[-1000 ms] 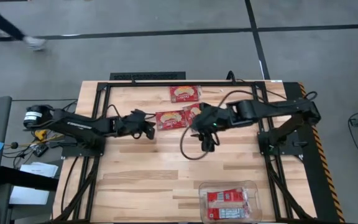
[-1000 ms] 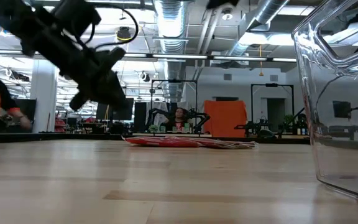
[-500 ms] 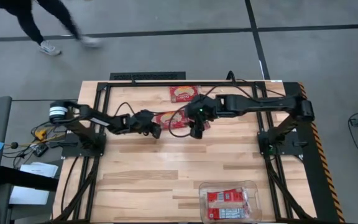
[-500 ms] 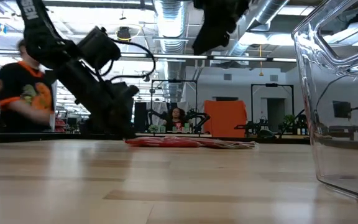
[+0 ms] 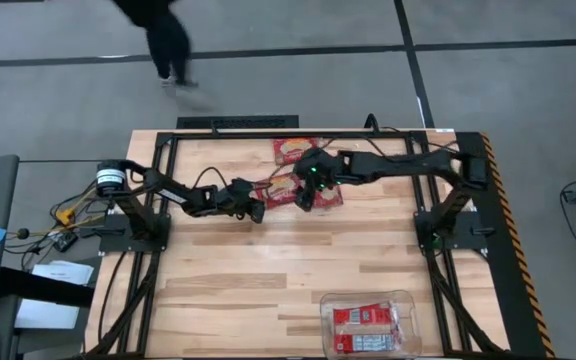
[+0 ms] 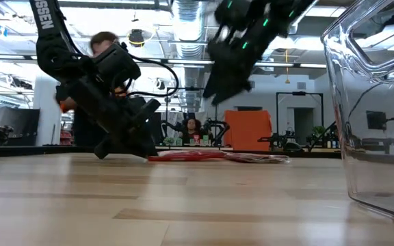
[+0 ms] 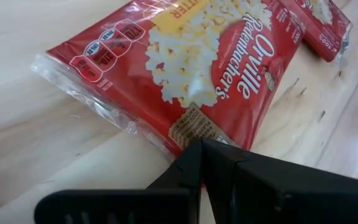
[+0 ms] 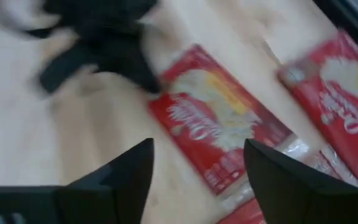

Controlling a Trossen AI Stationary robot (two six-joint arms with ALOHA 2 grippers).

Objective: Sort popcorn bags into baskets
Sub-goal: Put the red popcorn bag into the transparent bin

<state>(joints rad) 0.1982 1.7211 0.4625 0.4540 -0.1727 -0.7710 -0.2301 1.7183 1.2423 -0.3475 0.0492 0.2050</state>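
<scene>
Three red popcorn bags lie flat near the table's far edge: one (image 5: 296, 150) farthest back, a middle one (image 5: 278, 190) (image 7: 191, 68), and one (image 5: 328, 192) to its right. My left gripper (image 5: 257, 213) (image 6: 146, 149) is shut and low on the table at the middle bag's near-left side. My right gripper (image 5: 305, 198) (image 8: 197, 180) is open and hovers well above the bags (image 8: 222, 140). The clear basket (image 5: 368, 300) (image 6: 368, 102) stands at the near edge with red packets (image 5: 365, 328) inside. My left gripper touches the middle bag's clear sealed short edge (image 7: 178, 138) near one corner with its shut fingertips (image 7: 196, 149). It comes slanting down from the table's left. The bag lies flat on the table.
Black frame rails (image 5: 268, 133) run along the table's far edge and both sides. The wood between the bags and the basket (image 5: 268, 280) is bare. A person (image 5: 163, 30) walks on the floor beyond the far edge.
My left gripper has come down to the table top. My right gripper has moved toward the far-left, from beside the bags to above them, still raised. The person has walked from left to right behind the table.
</scene>
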